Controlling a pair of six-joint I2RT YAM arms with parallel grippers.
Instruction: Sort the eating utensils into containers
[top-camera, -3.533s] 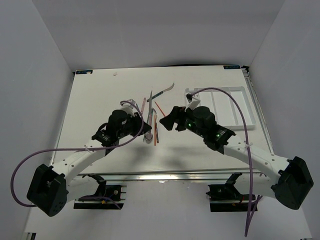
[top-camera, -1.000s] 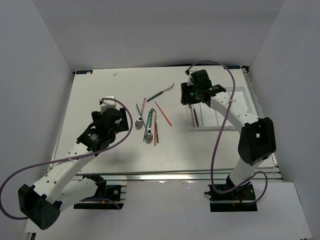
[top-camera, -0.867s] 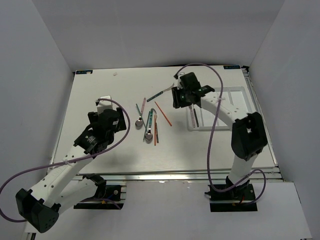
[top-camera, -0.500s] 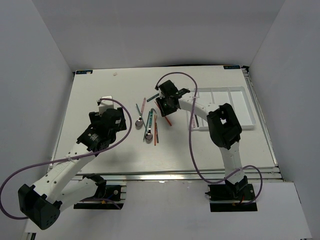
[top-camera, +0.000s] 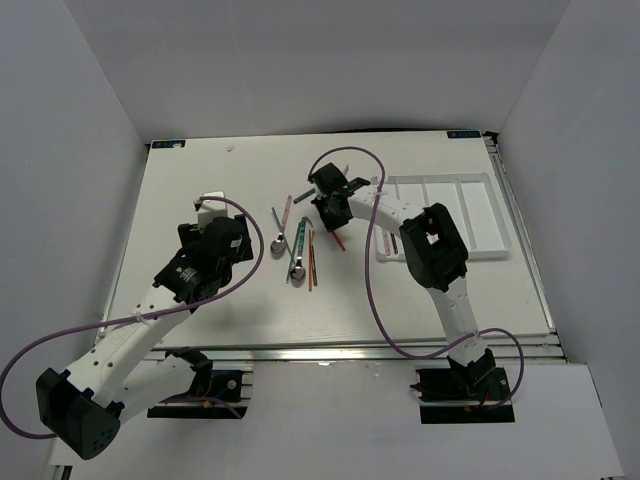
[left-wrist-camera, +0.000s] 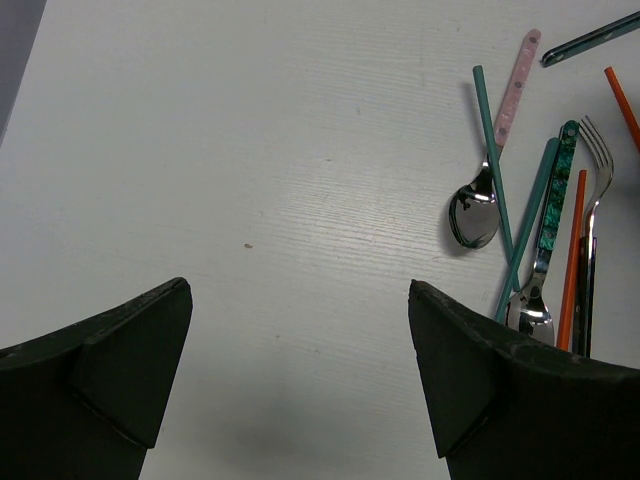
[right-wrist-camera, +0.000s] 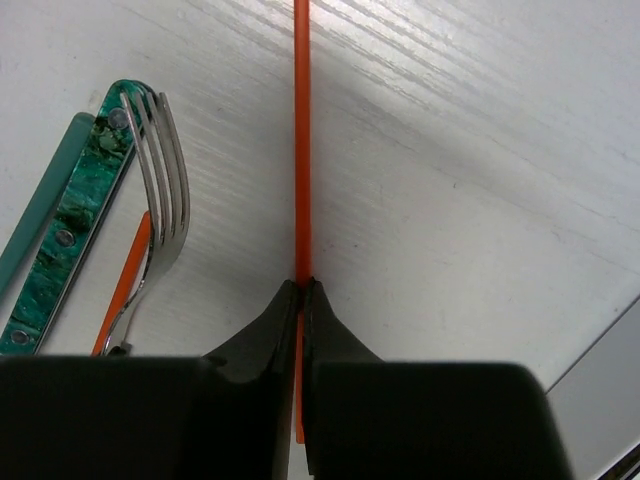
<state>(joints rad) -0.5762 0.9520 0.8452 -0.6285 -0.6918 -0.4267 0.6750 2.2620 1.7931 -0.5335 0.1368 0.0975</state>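
Chopstick: a thin orange chopstick (right-wrist-camera: 301, 150) lies near the middle of the white desk (top-camera: 190, 170). It is at the right edge of the loose utensils and left of the tray. Whether it is raised off the desk I cannot tell.

Right hand: the right hand (right-wrist-camera: 300, 290) is closed to a sliver on that chopstick. Both fingertips press its sides close to one end, and the rest of the stick runs straight out beyond them.

Nearest neighbours: a metal fork (right-wrist-camera: 160, 130) lies just left of the gripped stick, tines apart from it. Beside the fork are a marbled green handle (right-wrist-camera: 65, 240) and a plain teal stick (right-wrist-camera: 40, 205). A second orange chopstick (right-wrist-camera: 125, 280) lies along the fork's neck.

Further left: a pink-handled metal spoon (left-wrist-camera: 512, 95) lies bowl down-left, and the teal stick crosses it. A dark teal-handled knife (left-wrist-camera: 590, 40) lies at the far side of the group.

Tray: the flat white plastic tray with long parallel compartments (top-camera: 470, 215) sits on the right part of the desk. The right arm reaches over its left end.

Left hand: the left hand (left-wrist-camera: 298, 300) is spread wide and holds nothing. It hangs over bare desk, well left of the spoons.
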